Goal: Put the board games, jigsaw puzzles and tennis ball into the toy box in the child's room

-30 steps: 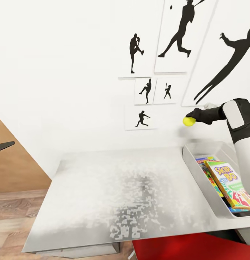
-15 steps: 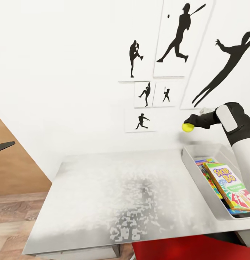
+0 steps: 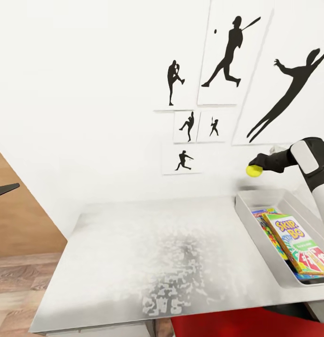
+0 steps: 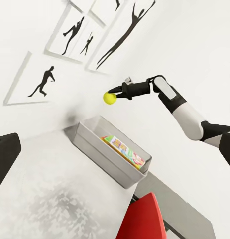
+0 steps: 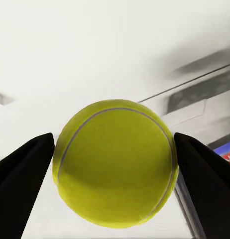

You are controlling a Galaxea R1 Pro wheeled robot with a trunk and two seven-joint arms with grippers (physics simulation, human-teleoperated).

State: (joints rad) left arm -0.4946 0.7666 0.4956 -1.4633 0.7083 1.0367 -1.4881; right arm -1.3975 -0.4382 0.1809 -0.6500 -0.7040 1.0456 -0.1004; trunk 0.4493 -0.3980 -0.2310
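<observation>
Above the table's (image 3: pixel 133 262) toy box (image 3: pixel 255 229), right end effector (image 3: pixel 253 169) grips the tennis ball (image 3: pixel 254 171).

Light-grey table (image 3: pixel 152 262), mottled surface. Resting on it at the wall-side right corner: grey toy box (image 3: pixel 255 234).

A: Head camera?
B: High, facing down over the desk (image 3: pixel 133 262) toward the wall.
A: The 2 wrist cameras?
B: Left looks across from afar; right sits tight on the tennis ball (image 5: pixel 115 164), shared by all 3.
</observation>
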